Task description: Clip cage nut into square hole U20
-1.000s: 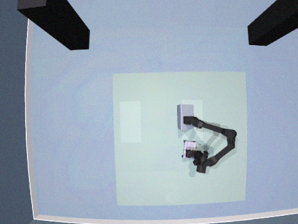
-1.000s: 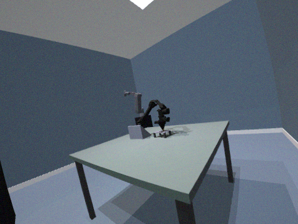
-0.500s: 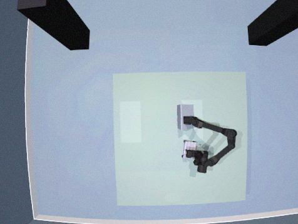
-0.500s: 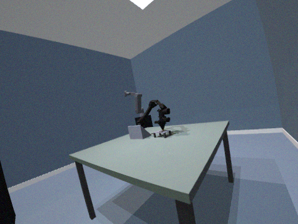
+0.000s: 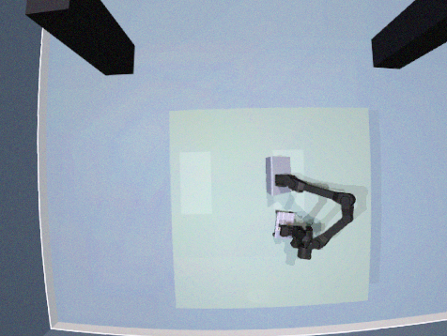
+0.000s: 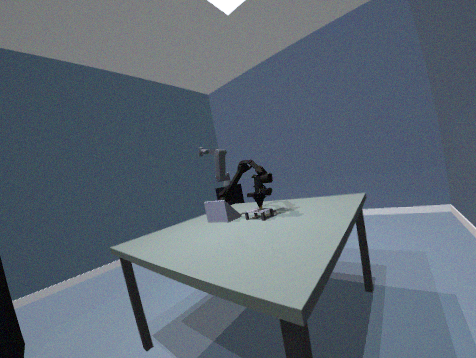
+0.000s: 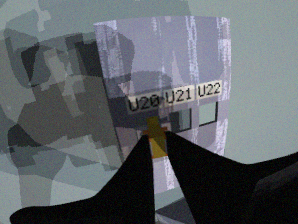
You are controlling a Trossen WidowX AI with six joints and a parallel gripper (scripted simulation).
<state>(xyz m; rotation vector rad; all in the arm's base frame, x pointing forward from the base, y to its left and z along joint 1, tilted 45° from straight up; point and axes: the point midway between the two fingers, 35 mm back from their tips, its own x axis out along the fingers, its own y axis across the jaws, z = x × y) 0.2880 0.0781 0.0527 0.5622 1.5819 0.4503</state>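
Nut in my grip

My tool (image 5: 285,231) (image 6: 260,206) (image 7: 156,139) is pinched on the yellow nut (image 7: 158,145), just below the U20 label (image 7: 144,103). I cannot tell if it touches the plate (image 5: 285,217) (image 6: 256,212) (image 7: 145,50). The plate stands on short legs on the table (image 5: 225,263) (image 6: 225,255).

You are looking into a plain, lab-like room: blue walls (image 6: 320,120) are meeting a grey ceiling (image 6: 125,40), and pale skirting (image 6: 410,209) is edging a blue floor (image 5: 108,188) (image 6: 415,230). A pale green table (image 5: 225,263) (image 6: 240,255) is carrying a black robot arm (image 5: 324,190) (image 6: 232,187) and a labelled rail plate (image 5: 285,217) (image 7: 145,50).
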